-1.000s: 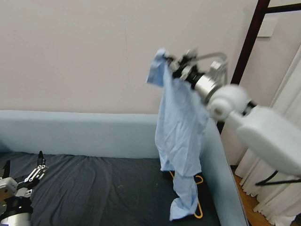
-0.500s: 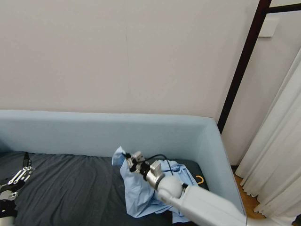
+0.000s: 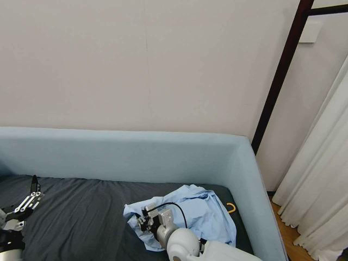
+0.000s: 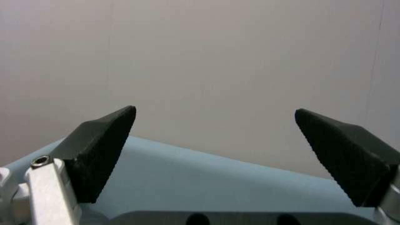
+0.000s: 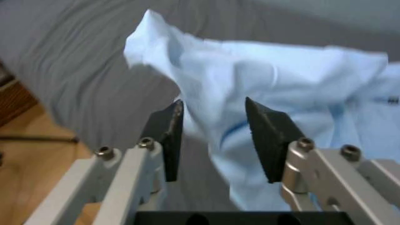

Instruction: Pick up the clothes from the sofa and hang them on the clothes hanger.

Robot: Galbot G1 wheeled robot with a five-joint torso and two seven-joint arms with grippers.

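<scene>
The pale blue upholstered sofa (image 3: 119, 155) runs across the head view under a plain off-white wall (image 3: 136, 60), with its dark grey fabric seat cushion (image 3: 81, 209) spread below. At the sofa's right end stand a dark, slanting clothes-rack post (image 3: 277, 76) and a white pleated curtain (image 3: 321, 185). The light blue shirt (image 3: 204, 215) lies crumpled on the right half of the seat, near the sofa's right arm. The curved tip of an orange hanger (image 3: 232, 207) peeps out at the shirt's right edge. The right gripper (image 3: 142, 222) hovers above the cushion at the shirt's left edge. In its wrist view the right gripper (image 5: 212, 112) has its black pads opening apart, letting go of the shirt (image 5: 262, 79). The rest of the cloth fans out beyond the pads over the grey seat. A second ago this arm held the shirt high against the wall, hanging full length; half a second ago it was bunched low on the cushion, and now it lies flatter and wider. The left gripper (image 3: 22, 204) hovers over the seat's left end. Its fingers (image 4: 100, 150) are spread wide with nothing between them.
</scene>
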